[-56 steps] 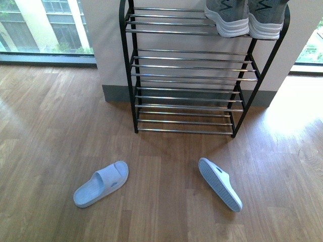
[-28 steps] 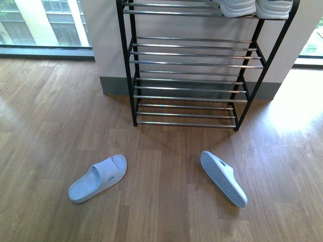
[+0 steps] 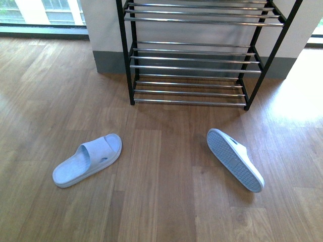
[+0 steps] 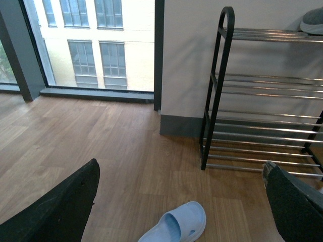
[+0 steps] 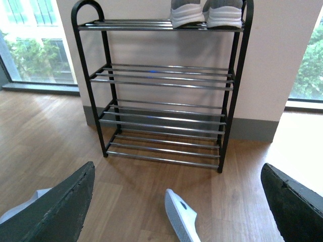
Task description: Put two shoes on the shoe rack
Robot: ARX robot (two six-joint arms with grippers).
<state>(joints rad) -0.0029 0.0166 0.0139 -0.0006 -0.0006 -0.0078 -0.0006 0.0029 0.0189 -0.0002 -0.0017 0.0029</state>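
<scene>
Front view, upright slide (image 3: pixel 87 160), tipped slide (image 3: pixel 234 159), rack (image 3: pixel 194 67) beyond

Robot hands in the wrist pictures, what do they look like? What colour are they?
The left gripper and the right gripper look alike: each has two black, wedge-shaped fingers with a rough, grainy surface and a greyish edge on one. No cables or markings show. The front view shows no arms at all.

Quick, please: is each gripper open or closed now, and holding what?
Left gripper: open, holding nothing.
Right gripper: open, holding nothing.
</scene>
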